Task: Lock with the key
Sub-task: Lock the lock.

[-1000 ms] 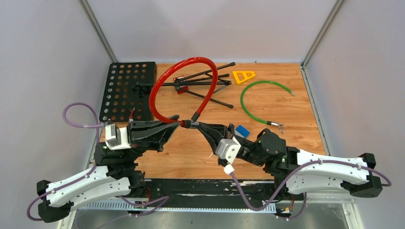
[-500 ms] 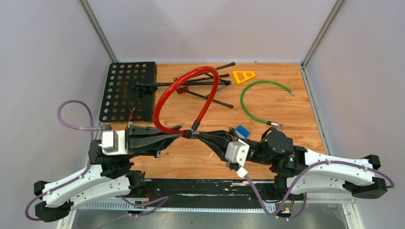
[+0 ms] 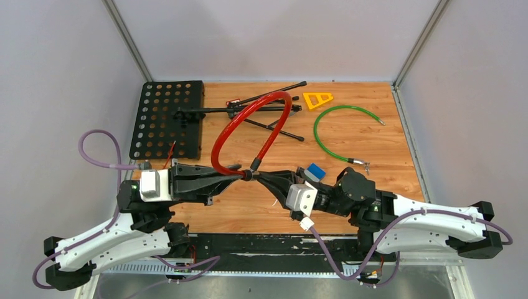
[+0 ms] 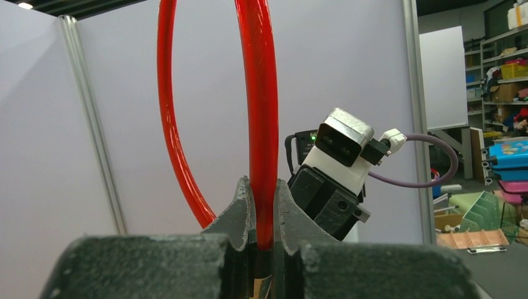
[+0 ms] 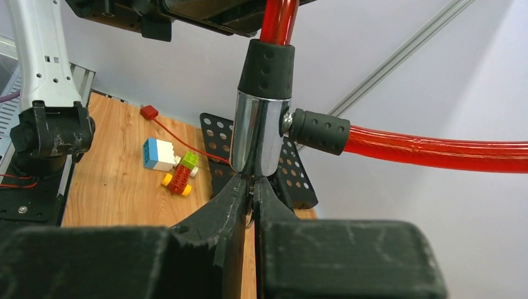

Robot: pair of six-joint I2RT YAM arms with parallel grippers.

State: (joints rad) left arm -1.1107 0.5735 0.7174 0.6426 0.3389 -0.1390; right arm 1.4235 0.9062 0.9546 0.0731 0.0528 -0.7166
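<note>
The red cable lock (image 3: pixel 225 131) is held up off the table as a closed loop between both arms. My left gripper (image 3: pixel 238 175) is shut on the red cable (image 4: pixel 263 124) just above its black end; the fingers (image 4: pixel 244 205) pinch it from both sides. The chrome lock cylinder (image 5: pixel 258 134) with black rubber caps stands right above my right gripper (image 5: pixel 252 182). That gripper is shut at the cylinder's lower end, on the key. The key is almost wholly hidden between the fingers. In the top view the two grippers meet tip to tip at the cylinder (image 3: pixel 250 174).
A black perforated plate (image 3: pixel 165 118) lies at the back left, a folded black stand (image 3: pixel 261 109) beside it. A yellow triangle (image 3: pixel 317 99), a green cable (image 3: pixel 330 146) and a blue block (image 3: pixel 316 170) lie on the right. Toy bricks (image 5: pixel 177 174) sit on the wood.
The red loop has tipped over to the right and looks narrower from above. Both grippers have drawn slightly nearer the table's front edge, still shut as before.
</note>
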